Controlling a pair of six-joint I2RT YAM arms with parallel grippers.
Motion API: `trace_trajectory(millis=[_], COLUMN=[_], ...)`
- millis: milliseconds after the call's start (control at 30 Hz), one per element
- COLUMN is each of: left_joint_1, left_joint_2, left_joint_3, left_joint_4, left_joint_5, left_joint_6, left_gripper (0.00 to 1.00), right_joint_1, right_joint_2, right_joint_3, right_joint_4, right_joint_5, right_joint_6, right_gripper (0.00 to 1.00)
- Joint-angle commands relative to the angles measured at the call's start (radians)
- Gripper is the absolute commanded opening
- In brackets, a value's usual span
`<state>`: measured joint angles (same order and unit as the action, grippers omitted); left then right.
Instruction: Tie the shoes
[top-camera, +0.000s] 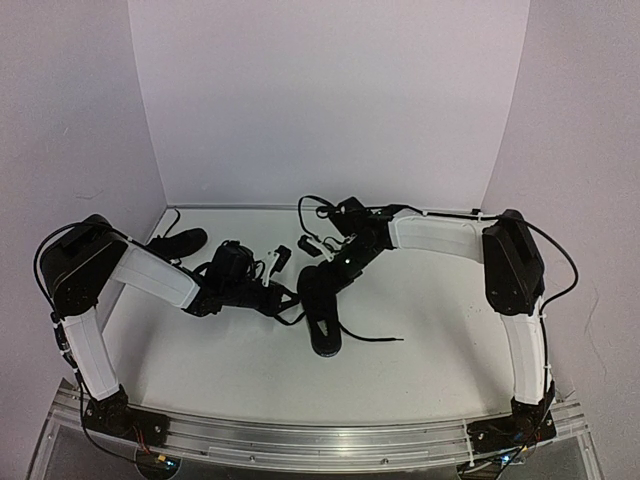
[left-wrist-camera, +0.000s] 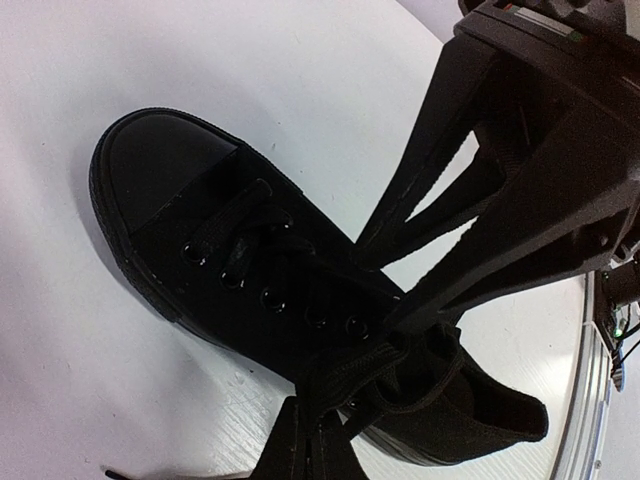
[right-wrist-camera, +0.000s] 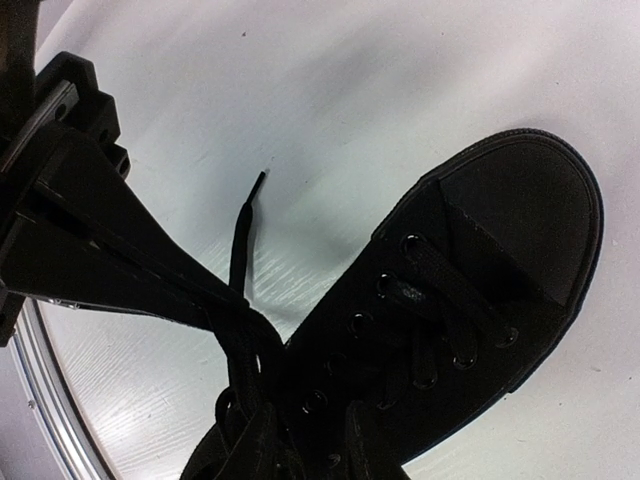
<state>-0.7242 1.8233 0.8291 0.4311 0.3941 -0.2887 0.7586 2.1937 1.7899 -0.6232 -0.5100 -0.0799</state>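
One black shoe (top-camera: 322, 318) lies mid-table, its toe (left-wrist-camera: 160, 170) pointing at the back wall. Its lace (left-wrist-camera: 395, 350) forms a loop at the top eyelets, and my left gripper (left-wrist-camera: 322, 425) is shut on that loop from the shoe's left side (top-camera: 288, 296). My right gripper (right-wrist-camera: 305, 435) comes down from behind (top-camera: 324, 278). Its fingers (right-wrist-camera: 365, 445) stand narrowly apart, clamped on the shoe's top eyelet flap beside the crossed laces (right-wrist-camera: 245, 335). A loose lace end (right-wrist-camera: 243, 225) trails on the table. The other shoe (top-camera: 182, 243) lies at the back left, behind the left arm.
White walls close in the table (top-camera: 430, 330) at the back and both sides. A loose lace (top-camera: 375, 338) runs right from the middle shoe. Cables (top-camera: 320, 205) loop above the right wrist. An aluminium rail (top-camera: 320, 435) runs along the near edge.
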Motion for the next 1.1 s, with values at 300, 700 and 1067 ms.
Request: trace_trajectory(millis=[300, 700, 1067], left_joint_1=[0.007, 0.006, 0.006], left_joint_2=[-0.004, -0.002, -0.006], left_joint_3=[-0.01, -0.01, -0.004], left_joint_4=[0.04, 0.038, 0.029], left_joint_5=[0.011, 0.011, 0.011], left_joint_6=[0.017, 0.017, 0.021], left_gripper=[0.0, 0.0, 0.0], right_joint_1=[0.016, 0.032, 0.033], right_joint_2=[0.015, 0.02, 0.02], right_joint_3=[-0.003, -0.009, -0.008], right_joint_4=[-0.04, -0.057, -0.067], right_joint_5=[0.042, 0.061, 0.086], right_joint_6=[-0.036, -0.055, -0.058], right_gripper=[0.21, 0.2, 0.0])
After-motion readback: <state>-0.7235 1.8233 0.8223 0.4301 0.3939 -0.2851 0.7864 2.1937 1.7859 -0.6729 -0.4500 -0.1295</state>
